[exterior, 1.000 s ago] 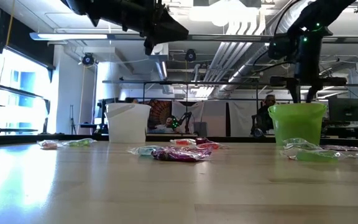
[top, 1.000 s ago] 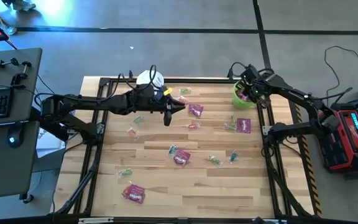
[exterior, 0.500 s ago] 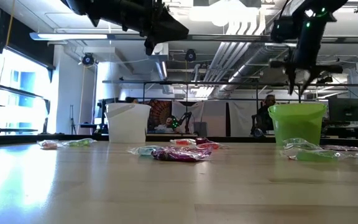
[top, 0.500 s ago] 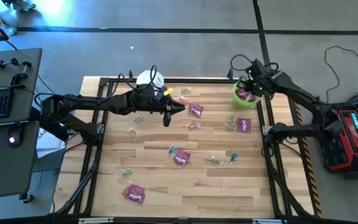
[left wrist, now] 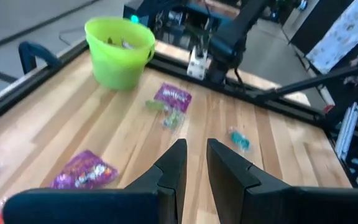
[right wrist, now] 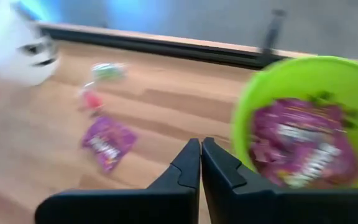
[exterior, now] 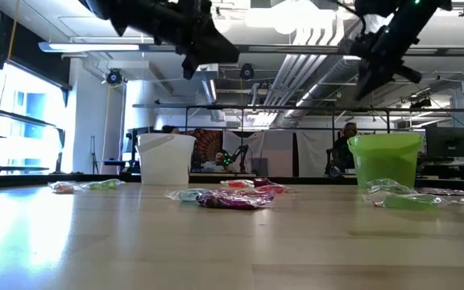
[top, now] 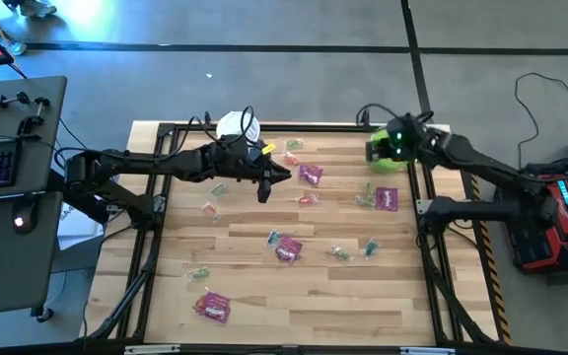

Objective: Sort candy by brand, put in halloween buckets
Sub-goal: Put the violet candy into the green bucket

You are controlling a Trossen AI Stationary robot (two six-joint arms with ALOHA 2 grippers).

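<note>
High view shows the right gripper (top: 375,150) hanging over the lime green bucket (top: 389,156) at the table's far right corner, its fingers pressed together with nothing between them. The right wrist view explains the pose: magenta-purple packets (right wrist: 297,152) lie inside that bucket, so this pail appears to be the one for that brand, and the arm looks done with a drop there.

The left gripper (top: 264,189) hovers above the middle of the wooden table (top: 254,286), near the white bucket (top: 237,124) at the far edge. Its fingers (left wrist: 229,167) stand a narrow slit apart and nothing shows between them. That pail sits on the left arm's side, probably so each arm serves its own bucket.

Much candy is unsorted: magenta packets lie near the centre (top: 311,175), toward the right (top: 387,199) and at the near left (top: 212,307), with clear-wrapped small pieces (top: 341,253) scattered among them. I judge the sort well short of finished.
</note>
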